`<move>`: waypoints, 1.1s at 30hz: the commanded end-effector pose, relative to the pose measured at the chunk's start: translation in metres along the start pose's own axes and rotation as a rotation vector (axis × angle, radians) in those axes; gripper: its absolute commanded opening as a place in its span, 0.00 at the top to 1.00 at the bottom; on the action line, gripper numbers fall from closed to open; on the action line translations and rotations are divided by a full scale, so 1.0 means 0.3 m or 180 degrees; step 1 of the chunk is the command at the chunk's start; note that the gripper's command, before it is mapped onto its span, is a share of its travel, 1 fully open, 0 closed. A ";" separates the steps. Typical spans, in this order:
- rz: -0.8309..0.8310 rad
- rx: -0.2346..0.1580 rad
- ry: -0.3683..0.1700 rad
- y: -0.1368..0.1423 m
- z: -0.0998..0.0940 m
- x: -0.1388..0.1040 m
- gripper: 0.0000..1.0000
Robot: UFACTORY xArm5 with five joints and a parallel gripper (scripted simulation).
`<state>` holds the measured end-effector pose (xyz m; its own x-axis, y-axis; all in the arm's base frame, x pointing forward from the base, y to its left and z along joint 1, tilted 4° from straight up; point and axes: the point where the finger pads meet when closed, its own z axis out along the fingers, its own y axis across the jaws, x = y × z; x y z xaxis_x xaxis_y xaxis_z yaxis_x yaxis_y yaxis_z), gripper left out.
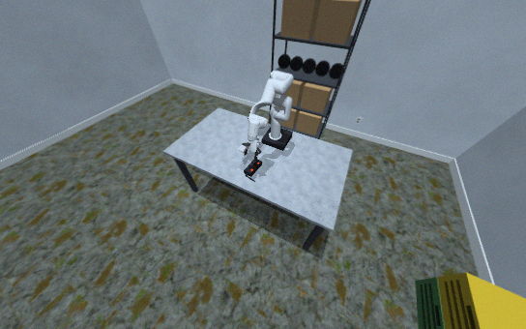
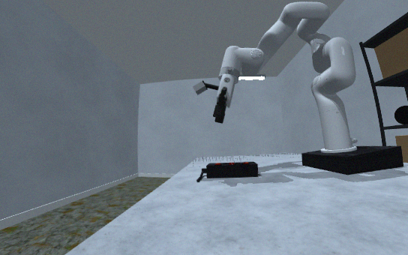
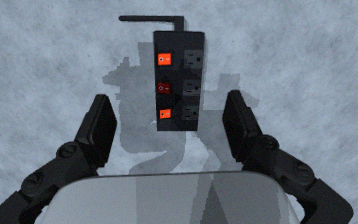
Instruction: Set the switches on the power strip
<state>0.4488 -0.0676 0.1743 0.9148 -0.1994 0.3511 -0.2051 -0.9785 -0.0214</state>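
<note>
A black power strip (image 3: pixel 178 80) (image 1: pixel 252 167) (image 2: pixel 232 169) lies flat on the grey table (image 1: pixel 309 179), right way up, its cable stub (image 3: pixel 150 19) at the top in the wrist view. The switch nearest the cable (image 3: pixel 164 59) glows bright orange. The middle switch (image 3: pixel 164 88) is dark red. The switch farthest from the cable (image 3: pixel 165 114) glows bright orange. My gripper (image 3: pixel 169 106) (image 2: pixel 219 118) (image 1: pixel 250 150) is open and empty. It hangs well above the strip, pointing down, its fingers to either side of the strip's far end in the wrist view.
The arm's black base (image 2: pixel 352 159) (image 1: pixel 277 139) stands on the table behind the strip. A black shelf rack (image 1: pixel 314 63) with cardboard boxes stands behind the table. A yellow and green box (image 1: pixel 464 302) sits on the floor at front right.
</note>
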 end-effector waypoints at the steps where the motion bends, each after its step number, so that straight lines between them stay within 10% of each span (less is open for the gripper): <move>1: 0.0000 0.0001 0.0012 0.000 -0.004 0.005 0.00; 21: -0.0003 0.0001 0.0001 -0.001 -0.003 0.004 0.00; 27: -0.0181 -0.0008 -0.0742 -0.051 0.044 -0.082 0.00; 33: -0.0230 -0.0013 -0.0942 -0.063 0.050 -0.107 0.00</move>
<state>0.4306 -0.0472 0.1520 0.9822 -0.1468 0.1170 -0.1473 -0.9891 -0.0046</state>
